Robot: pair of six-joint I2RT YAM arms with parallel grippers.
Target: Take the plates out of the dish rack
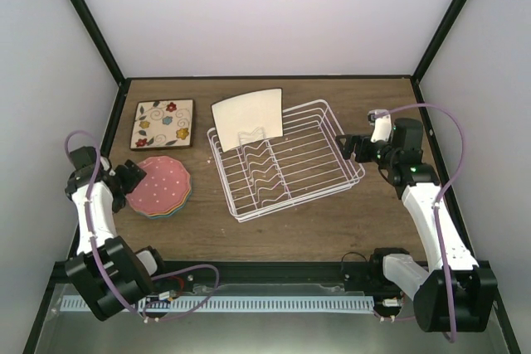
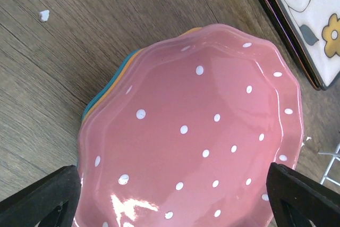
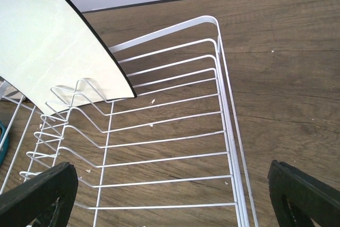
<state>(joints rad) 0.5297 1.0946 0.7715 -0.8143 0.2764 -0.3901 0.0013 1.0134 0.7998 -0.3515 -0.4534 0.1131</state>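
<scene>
The white wire dish rack point(image 1: 290, 176) stands mid-table and holds one plain cream square plate point(image 1: 247, 118) upright at its far left end; the plate also shows in the right wrist view point(image 3: 53, 46). A pink dotted plate point(image 1: 163, 185) tops a stack of round plates at the left, with orange and blue rims showing below it point(image 2: 114, 86). A floral square plate point(image 1: 163, 122) lies flat behind the stack. My left gripper point(image 1: 133, 178) is open and empty over the pink plate point(image 2: 202, 131). My right gripper point(image 1: 347, 147) is open and empty over the rack's right rim point(image 3: 228, 131).
Black frame posts run up both back corners, and white walls enclose the table. The table's front edge has a metal rail point(image 1: 216, 303). Small white crumbs point(image 2: 44, 15) lie on the wood near the stack.
</scene>
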